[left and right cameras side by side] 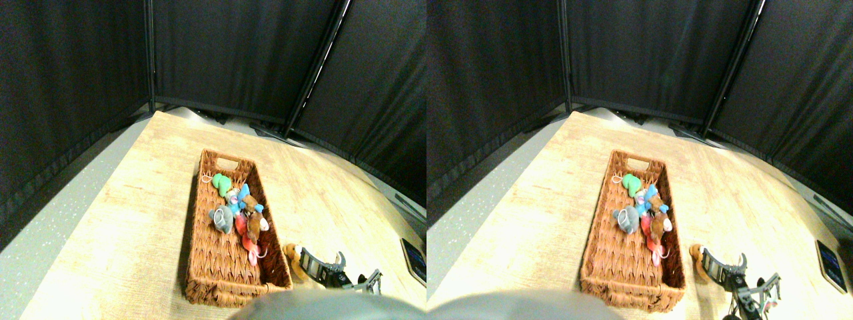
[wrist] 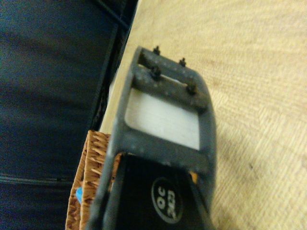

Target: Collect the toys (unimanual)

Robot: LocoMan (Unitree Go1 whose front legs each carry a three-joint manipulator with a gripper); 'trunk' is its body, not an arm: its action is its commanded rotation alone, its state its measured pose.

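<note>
Wicker basket [left and right cameras side by side: 220, 267] on wooden table [left and right cameras side by side: 120, 227]; black curtains [left and right cameras side by side: 233, 47] behind; dark tablet [left and right cameras side by side: 414, 259] at right edge.

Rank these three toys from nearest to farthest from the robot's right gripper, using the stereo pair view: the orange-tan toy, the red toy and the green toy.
1. The orange-tan toy, on the table just outside the basket, right beside the right gripper.
2. The red toy, inside the basket, towards its near end.
3. The green toy, inside the basket, towards its far end.

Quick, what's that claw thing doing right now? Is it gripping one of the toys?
Right gripper: right beside the orange-tan toy on the table next to the basket; whether it is open, shut or holding the toy cannot be told.
</note>
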